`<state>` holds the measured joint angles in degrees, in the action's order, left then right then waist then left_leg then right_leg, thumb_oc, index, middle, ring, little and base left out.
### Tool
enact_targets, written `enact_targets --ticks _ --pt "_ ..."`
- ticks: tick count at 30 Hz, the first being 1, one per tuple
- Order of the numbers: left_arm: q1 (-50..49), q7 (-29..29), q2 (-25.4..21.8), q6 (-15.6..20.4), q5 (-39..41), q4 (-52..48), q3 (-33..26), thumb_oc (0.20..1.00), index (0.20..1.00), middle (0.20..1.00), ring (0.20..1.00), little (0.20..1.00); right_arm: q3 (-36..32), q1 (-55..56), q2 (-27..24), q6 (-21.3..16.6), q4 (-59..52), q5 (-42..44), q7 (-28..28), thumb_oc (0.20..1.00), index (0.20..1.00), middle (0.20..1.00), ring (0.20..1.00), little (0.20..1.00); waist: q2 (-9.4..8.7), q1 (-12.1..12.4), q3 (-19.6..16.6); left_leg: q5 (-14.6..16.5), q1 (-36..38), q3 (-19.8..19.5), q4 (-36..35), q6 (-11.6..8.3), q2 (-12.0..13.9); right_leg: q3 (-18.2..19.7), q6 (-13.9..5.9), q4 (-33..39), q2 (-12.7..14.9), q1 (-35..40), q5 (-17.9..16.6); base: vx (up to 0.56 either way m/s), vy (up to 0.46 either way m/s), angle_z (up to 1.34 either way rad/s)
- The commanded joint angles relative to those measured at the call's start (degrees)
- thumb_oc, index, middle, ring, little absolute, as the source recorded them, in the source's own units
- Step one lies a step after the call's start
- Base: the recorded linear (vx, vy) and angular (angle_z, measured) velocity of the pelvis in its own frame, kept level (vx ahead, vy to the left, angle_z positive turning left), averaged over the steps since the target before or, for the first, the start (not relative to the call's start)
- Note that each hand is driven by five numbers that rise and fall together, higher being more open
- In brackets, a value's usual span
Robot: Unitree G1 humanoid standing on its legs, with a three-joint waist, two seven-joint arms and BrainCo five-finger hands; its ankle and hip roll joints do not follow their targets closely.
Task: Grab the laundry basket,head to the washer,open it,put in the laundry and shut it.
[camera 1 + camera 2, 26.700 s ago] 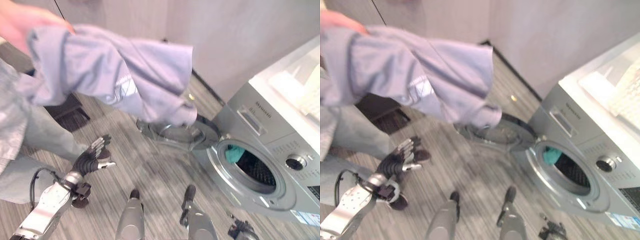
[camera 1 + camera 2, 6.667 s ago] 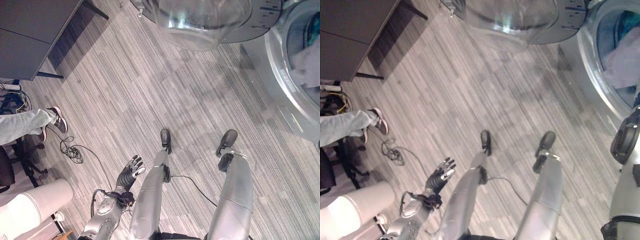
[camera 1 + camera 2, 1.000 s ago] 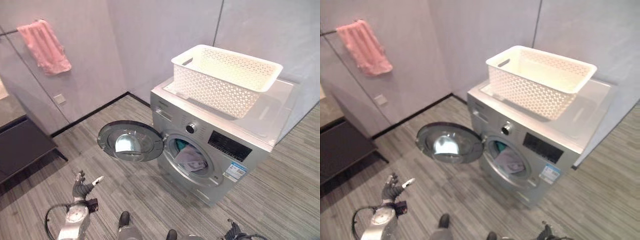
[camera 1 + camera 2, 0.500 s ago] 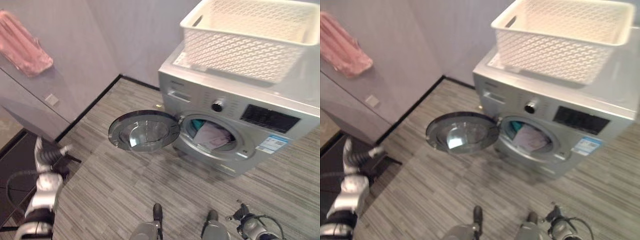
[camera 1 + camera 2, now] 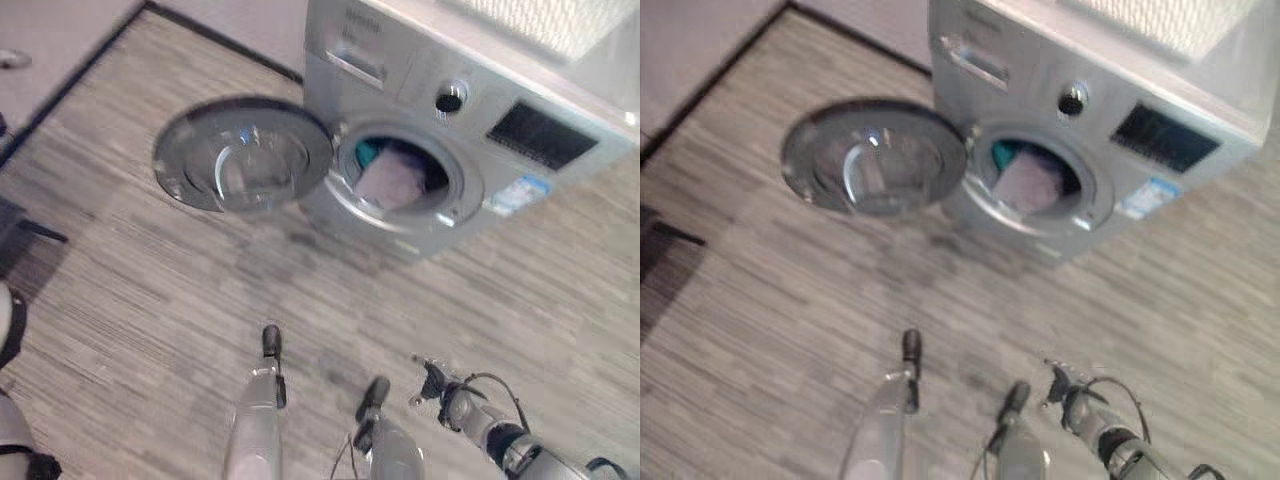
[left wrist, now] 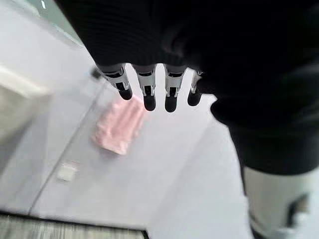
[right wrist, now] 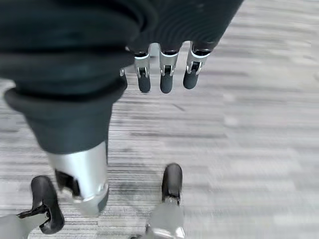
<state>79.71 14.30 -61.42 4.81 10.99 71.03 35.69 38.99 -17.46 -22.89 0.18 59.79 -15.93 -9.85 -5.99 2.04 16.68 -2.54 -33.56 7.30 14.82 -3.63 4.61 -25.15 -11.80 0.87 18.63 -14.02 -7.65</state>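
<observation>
The left hand (image 6: 164, 45) has its fingers (image 6: 148, 92) straight and relaxed, holding nothing, with a pink towel (image 6: 118, 125) hanging on the pale wall past them. The right hand (image 7: 164, 30) likewise hangs with loose, empty fingers (image 7: 166, 77) above the grey striped wooden floor (image 5: 150, 300). Ahead stands the silver front-loading washing machine (image 5: 480, 140), its round glass door (image 5: 243, 153) swung wide, pale and teal laundry (image 5: 388, 178) inside the drum, the white latticed laundry basket (image 5: 540, 20) on top.

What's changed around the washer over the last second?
The head camera has tipped down, so the white basket has almost left the picture. The silver washing machine hasn't moved: its round glass door stays open, pale laundry still inside. Left hand and right hand hold nothing.
</observation>
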Motion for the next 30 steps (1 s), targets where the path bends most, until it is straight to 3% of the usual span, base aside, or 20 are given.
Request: enact_targets --ticks 1,5,10,12,22,30 --pt "0.5 0.3 -1.0 -0.2 2.6 4.9 -0.6 1.000 1.000 1.000 1.000 1.000 -1.2 0.5 -0.2 -0.6 1.2 3.9 -0.7 1.000 1.000 1.000 1.000 1.000 -1.18 1.4 -0.4 3.5 -0.1 -1.4 -1.3 -0.42 3.9 2.0 -3.20 1.1 2.7 3.1 -6.6 0.00 0.024 0.13" --pt "2.9 -0.3 1.5 -0.9 1.2 6.8 1.9 1.000 1.000 1.000 1.000 1.000 -1.1 -0.2 -0.3 -1.1 -0.4 6.3 -0.7 1.000 1.000 1.000 1.000 1.000 -1.69 0.2 0.4 3.5 -1.9 -1.7 -1.1 -0.35 3.8 2.6 -3.20 1.4 2.7 1.5 -9.3 0.01 0.025 0.15" --pt "6.9 -0.1 4.7 -2.4 -6.0 8.4 6.7 1.000 1.000 1.000 1.000 1.000 0.9 -1.8 -0.4 -2.0 -4.1 7.4 -0.2 1.000 1.000 1.000 1.000 1.000 -2.67 -0.8 1.1 3.2 -4.7 -1.3 -0.5 -0.34 4.2 2.2 -3.20 1.8 2.7 -0.8 -10.4 0.00 -0.002 0.05" --pt "11.5 0.8 4.7 -3.4 -8.2 10.7 9.2 1.000 1.000 1.000 1.000 1.000 1.2 -2.6 -2.6 -2.8 -9.6 8.0 -0.7 1.000 1.000 1.000 1.000 1.000 -3.39 -2.3 2.5 2.9 -7.5 -1.4 0.2 -0.64 4.8 2.3 -3.20 2.1 2.3 -3.3 -10.2 -0.02 -0.036 -0.16" --pt "17.2 2.7 6.0 -3.3 -8.3 11.5 12.5 1.000 1.000 1.000 1.000 1.000 -1.6 2.0 -5.8 -3.4 -12.5 8.6 -0.8 1.000 1.000 1.000 1.000 1.000 -4.16 -5.6 2.1 2.0 -13.5 -2.4 -0.9 -0.94 4.5 2.6 -3.20 3.9 1.7 -8.6 -13.3 0.03 0.004 -0.04" --pt "19.3 3.0 6.5 -3.4 -7.5 10.4 13.8 1.000 1.000 1.000 1.000 1.000 -3.9 3.7 -8.3 -4.2 -18.0 8.9 -0.5 1.000 1.000 1.000 1.000 1.000 -3.52 -7.0 1.6 2.7 -17.8 -3.0 0.1 -0.47 3.6 2.6 -3.20 3.9 2.1 -11.8 -14.4 0.06 0.017 0.00"
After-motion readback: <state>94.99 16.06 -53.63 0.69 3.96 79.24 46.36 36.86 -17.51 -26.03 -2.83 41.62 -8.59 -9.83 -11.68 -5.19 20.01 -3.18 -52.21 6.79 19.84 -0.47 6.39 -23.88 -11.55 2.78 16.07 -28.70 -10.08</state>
